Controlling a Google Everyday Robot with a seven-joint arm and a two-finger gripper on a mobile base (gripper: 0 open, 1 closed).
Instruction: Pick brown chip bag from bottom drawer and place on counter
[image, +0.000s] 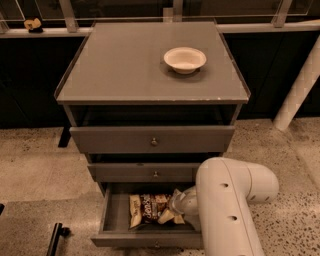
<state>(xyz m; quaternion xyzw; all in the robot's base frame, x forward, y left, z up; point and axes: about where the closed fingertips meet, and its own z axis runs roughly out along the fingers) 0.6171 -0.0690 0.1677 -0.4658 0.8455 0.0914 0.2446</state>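
White gripper (172, 215) touches brown chip bag (144, 208) in drawer (129, 239).

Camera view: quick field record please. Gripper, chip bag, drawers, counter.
gripper: down inside the bottom drawer, at the bag's right end
arm: white, reaching in from the lower right
brown chip bag: lying in the bottom drawer
bottom drawer: pulled out, inside visible
upper drawers: two, each with a knob, contents not visible
counter: no bag on it yet
bowl: white, on the counter toward the back right
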